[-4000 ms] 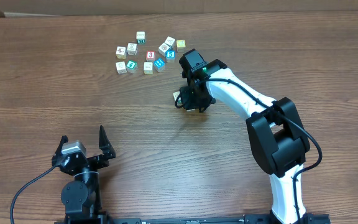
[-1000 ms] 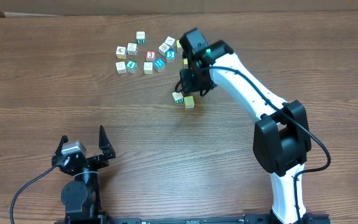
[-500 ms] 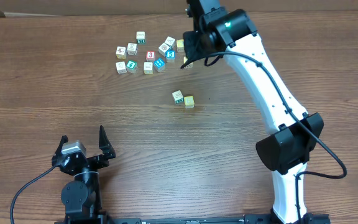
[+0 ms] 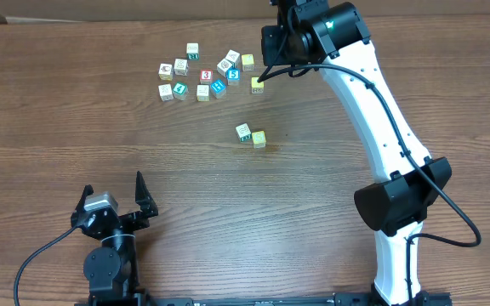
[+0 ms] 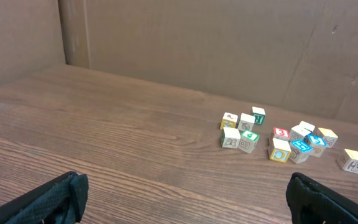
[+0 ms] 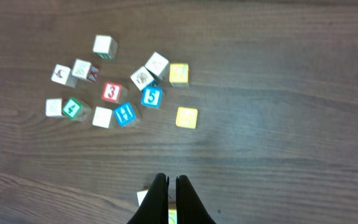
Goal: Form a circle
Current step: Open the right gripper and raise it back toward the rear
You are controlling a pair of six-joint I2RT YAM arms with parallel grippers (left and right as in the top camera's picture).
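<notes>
Right pincer [image 6: 170,180]: fingers pressed together with nothing between them, tips pointing down at a slant. It hangs high above the table [image 4: 75,144], toward the far edge, by the right end of the scatter [image 4: 206,76]. Shut and empty, so it would have to open before any pick. Past its tips in the wrist view I can see the circle [image 4: 246,134], or what there is of it. It is two cubes only, a white teal-marked cube [image 4: 242,131] and a yellow cube [image 4: 259,138], touching side to side at about mid-table, well apart from everything else. My reading is that they sit on bare wood on purpose, so a ring can close up there without bumping the supply. Two cubes make no ring, so I judge the job early. Next outward is a loose yellow cube [image 4: 257,84], alone on the near side of the scatter, between it and the circle but much closer to the scatter. It looks the easiest next candidate, with free space on all sides. The scatter proper lies along the far edge, left of centre: twelve cubes, bunched, several touching. I count one red face with a 3, two blue faces and one yellow; the rest are white with green or dark marks too small to read. That makes thirteen with the loose one and fifteen with the pair. Left pincer [image 4: 114,197]: at the near edge, left side, jaws spread wide, holding nothing. I take it as parked clear of the working arm.
</notes>
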